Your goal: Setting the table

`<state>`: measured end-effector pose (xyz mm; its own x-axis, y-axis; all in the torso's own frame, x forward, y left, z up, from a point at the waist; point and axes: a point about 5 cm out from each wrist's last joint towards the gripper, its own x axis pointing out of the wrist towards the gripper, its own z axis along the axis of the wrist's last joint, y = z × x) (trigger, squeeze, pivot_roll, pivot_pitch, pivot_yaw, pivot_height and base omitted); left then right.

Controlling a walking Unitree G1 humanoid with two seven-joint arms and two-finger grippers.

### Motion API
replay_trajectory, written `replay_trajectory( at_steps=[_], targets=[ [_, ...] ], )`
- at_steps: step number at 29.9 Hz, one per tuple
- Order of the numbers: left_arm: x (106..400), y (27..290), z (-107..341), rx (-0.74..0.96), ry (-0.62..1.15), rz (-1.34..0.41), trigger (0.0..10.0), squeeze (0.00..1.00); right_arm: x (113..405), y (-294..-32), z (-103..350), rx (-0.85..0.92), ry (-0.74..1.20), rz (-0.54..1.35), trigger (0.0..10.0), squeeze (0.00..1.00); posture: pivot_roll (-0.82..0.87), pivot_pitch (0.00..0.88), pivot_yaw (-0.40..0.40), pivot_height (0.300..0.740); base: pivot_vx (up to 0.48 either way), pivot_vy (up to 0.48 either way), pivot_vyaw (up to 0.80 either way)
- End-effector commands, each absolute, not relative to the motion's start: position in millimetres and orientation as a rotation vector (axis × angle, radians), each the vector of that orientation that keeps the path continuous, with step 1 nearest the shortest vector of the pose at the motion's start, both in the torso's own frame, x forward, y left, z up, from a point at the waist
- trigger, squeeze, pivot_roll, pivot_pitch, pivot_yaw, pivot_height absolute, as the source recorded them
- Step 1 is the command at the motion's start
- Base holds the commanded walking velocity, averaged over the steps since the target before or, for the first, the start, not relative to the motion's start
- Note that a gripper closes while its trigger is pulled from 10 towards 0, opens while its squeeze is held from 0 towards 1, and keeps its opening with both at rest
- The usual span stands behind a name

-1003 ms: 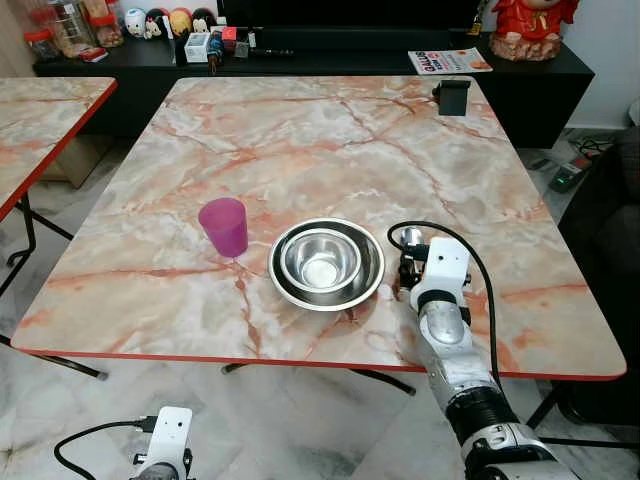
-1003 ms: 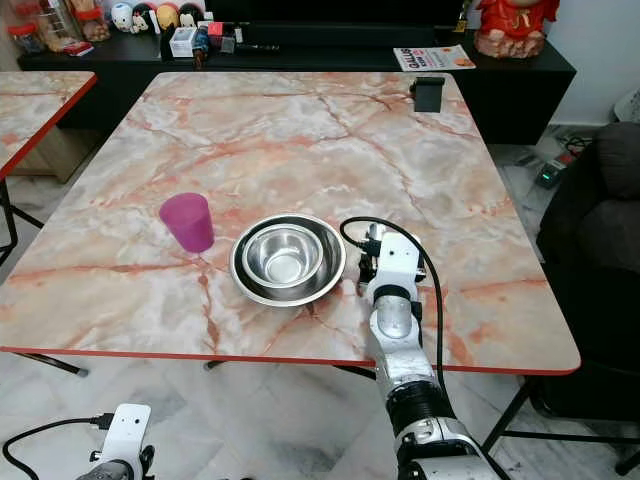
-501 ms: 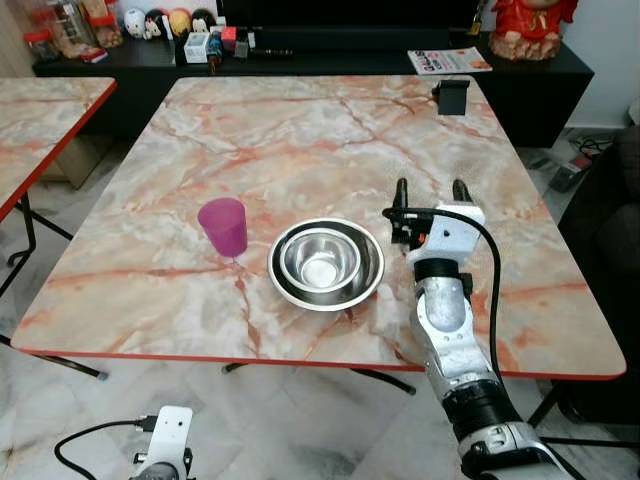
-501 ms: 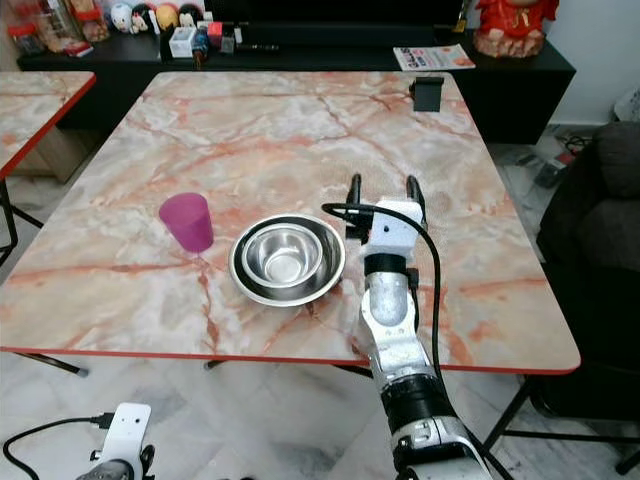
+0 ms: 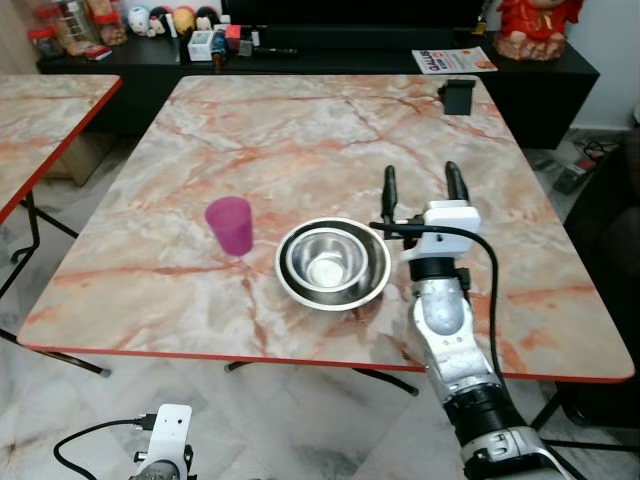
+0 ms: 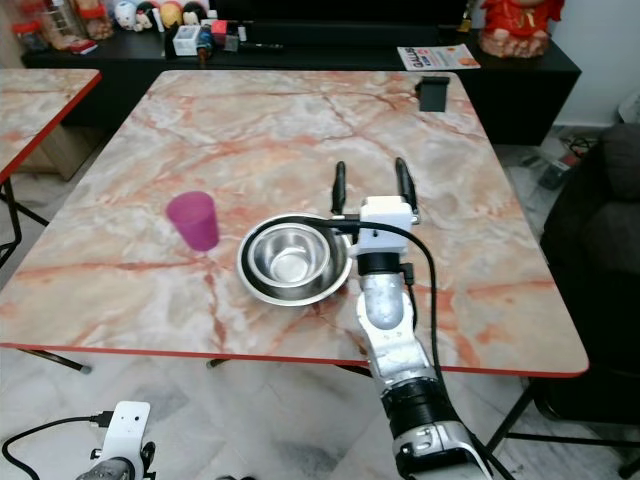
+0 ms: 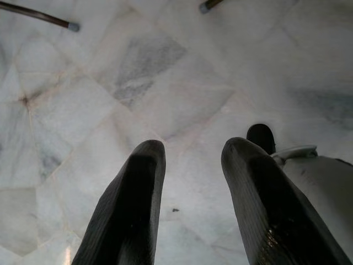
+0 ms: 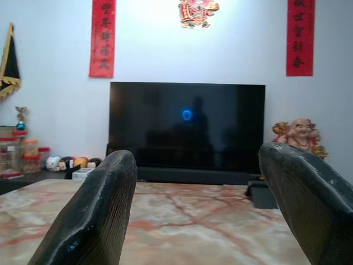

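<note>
Two nested steel bowls [image 5: 332,265] sit near the front of the marble table [image 5: 300,130]. A purple cup [image 5: 231,225] stands upright to their left. My right gripper [image 5: 421,186] is raised above the table just right of the bowls, fingers pointing up and away, open and holding nothing. In the right wrist view its two fingers [image 8: 94,215] frame the far end of the table and a television. My left arm hangs below the table; in the left wrist view its fingers [image 7: 132,215] stand apart over the marble floor.
A small black box [image 5: 458,96] stands at the table's far right edge. A dark sideboard [image 5: 330,45] with jars, figurines and a magazine runs behind the table. A second marble table [image 5: 40,120] is at the left, a dark seat [image 5: 615,200] at the right.
My right gripper has lifted from the tabletop beside the bowls and swung its fingers upward and forward. The camera view shifted slightly. Bowls and cup stay put.
</note>
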<state>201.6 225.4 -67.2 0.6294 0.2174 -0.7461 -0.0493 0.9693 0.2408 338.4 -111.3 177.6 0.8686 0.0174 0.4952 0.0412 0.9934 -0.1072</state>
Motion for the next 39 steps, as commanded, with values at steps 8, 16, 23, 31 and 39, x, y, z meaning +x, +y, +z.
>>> replay_trajectory(
  at_steps=[8,16,23,31,39],
  targets=[
    [196.6,233.0,-68.1,0.201,0.89,0.194,10.0,0.0,337.9,-103.4,178.9,-0.1,-0.518,0.005,10.0,0.0,0.0,0.105,0.027,0.74,0.0,0.479,0.0],
    [199.1,231.7,-67.0,0.199,0.881,0.196,10.0,0.0,338.6,-101.3,181.4,-0.097,-0.525,0.017,10.0,0.0,0.0,0.106,0.02,0.74,0.0,0.48,0.0],
    [196.7,230.0,-68.6,0.192,0.884,0.2,10.0,0.0,337.6,-101.8,184.3,-0.087,-0.539,0.027,10.0,0.0,0.0,0.109,0.015,0.74,0.0,0.48,0.0],
    [194.8,229.3,-69.8,0.186,0.889,0.204,10.0,0.0,335.7,-100.5,179.3,-0.099,-0.533,0.047,10.0,0.0,0.01,0.113,0.01,0.74,0.0,0.48,0.0],
    [194.1,230.8,-69.9,0.189,0.891,0.207,10.0,0.0,337.1,-99.8,175.4,-0.109,-0.511,0.052,10.0,0.0,0.01,0.108,0.01,0.74,0.0,0.48,0.0]
  ],
)
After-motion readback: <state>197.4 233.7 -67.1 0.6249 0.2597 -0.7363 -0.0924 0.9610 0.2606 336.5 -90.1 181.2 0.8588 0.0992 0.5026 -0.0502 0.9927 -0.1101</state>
